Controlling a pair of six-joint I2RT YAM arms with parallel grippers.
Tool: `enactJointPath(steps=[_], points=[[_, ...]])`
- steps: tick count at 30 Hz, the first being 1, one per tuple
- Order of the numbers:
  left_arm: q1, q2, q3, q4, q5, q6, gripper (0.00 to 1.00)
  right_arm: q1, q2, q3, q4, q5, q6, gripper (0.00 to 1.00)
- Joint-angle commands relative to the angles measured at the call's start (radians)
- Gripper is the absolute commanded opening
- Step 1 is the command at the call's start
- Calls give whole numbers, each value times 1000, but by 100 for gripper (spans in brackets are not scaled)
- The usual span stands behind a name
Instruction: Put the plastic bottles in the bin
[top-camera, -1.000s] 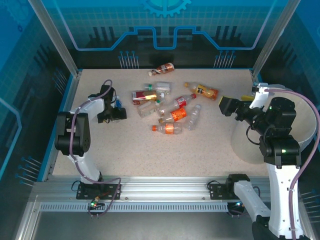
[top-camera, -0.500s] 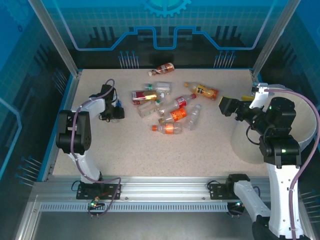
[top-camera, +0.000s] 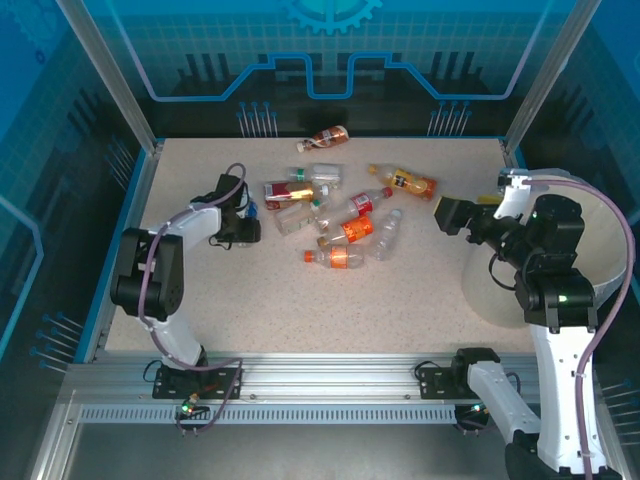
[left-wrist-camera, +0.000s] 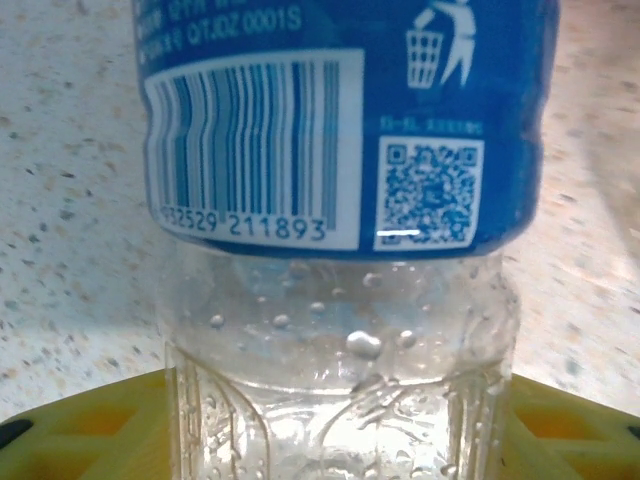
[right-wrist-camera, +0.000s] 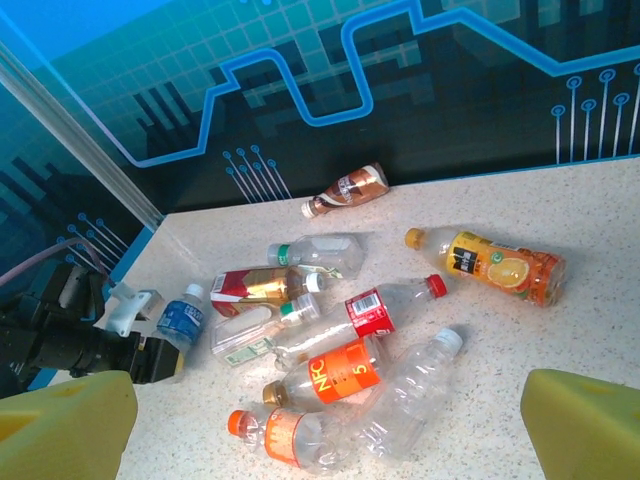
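My left gripper (top-camera: 243, 226) (left-wrist-camera: 335, 435) is shut on a small clear bottle with a blue label (left-wrist-camera: 340, 130) (right-wrist-camera: 183, 322), its yellow fingers (left-wrist-camera: 80, 430) pressed on both sides of the bottle's lower body, low over the table. Several plastic bottles lie in a cluster mid-table: an orange-label one (top-camera: 350, 230) (right-wrist-camera: 335, 372), an orange-capped one (top-camera: 335, 258), a red-label one (top-camera: 365, 203), a clear one (top-camera: 387, 233), a red-gold one (top-camera: 288, 191). My right gripper (top-camera: 450, 213) (right-wrist-camera: 330, 425) hangs open beside the white bin (top-camera: 485, 290), facing the cluster with nothing between its fingers.
An orange juice bottle (top-camera: 405, 181) lies right of the cluster, and a brown bottle (top-camera: 327, 136) rests against the back wall. Blue walls and metal posts border the table. The right arm stands in front of the bin.
My left gripper has closed on the blue-label bottle and shifted a little to the right, toward the cluster. The right arm has barely moved.
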Motion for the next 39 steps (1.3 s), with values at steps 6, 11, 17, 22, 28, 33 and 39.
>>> enactJointPath(steps=[6,11,17,22,28,33,39], points=[[-131,-282,-53,70,59,-74,47,38,12,-23,65,-99,42,100],[-196,-409,-97,173,211,-138,46,72,31,-36,104,-104,69,100],[-276,-520,-143,352,418,-258,46,139,70,-43,143,-112,79,100],[-344,-557,-155,482,549,-327,46,209,115,-21,172,-122,112,100],[-435,-530,-127,618,685,-376,46,303,175,19,203,-151,109,100],[-496,-492,-106,750,750,-412,46,368,223,60,230,-183,119,100],[-541,-420,-87,926,852,-499,46,437,288,101,248,-180,137,100]])
